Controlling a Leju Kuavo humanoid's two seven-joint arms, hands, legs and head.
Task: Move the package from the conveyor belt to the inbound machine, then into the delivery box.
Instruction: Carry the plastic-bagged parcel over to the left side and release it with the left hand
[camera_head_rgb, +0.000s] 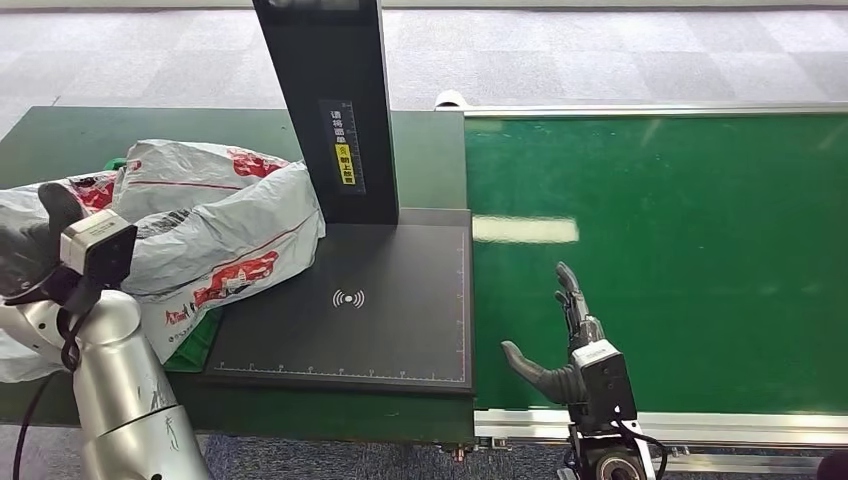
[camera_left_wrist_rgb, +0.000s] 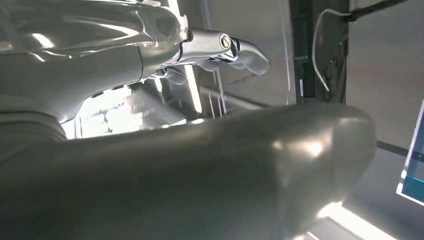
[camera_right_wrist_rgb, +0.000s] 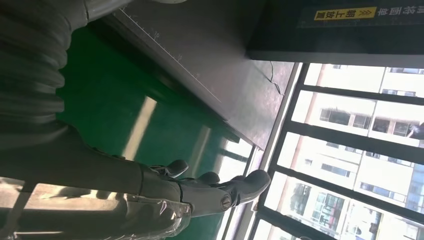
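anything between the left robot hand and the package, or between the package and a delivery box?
Nothing visible stands between them: the left robot hand is raised above the white package, which lies on the green table with one corner on the dark scanner plate. It does not grip the bag. No delivery box is visible, so that path cannot be judged.

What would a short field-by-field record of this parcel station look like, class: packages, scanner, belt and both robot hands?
packages: white plastic mail bags with red print, piled left of the scanner, one edge on its plate
scanner: dark grey flat scanning plate with black upright post
belt: green conveyor belt, bare
right hand: open, over belt's near edge
left hand: by the bags; not gripping
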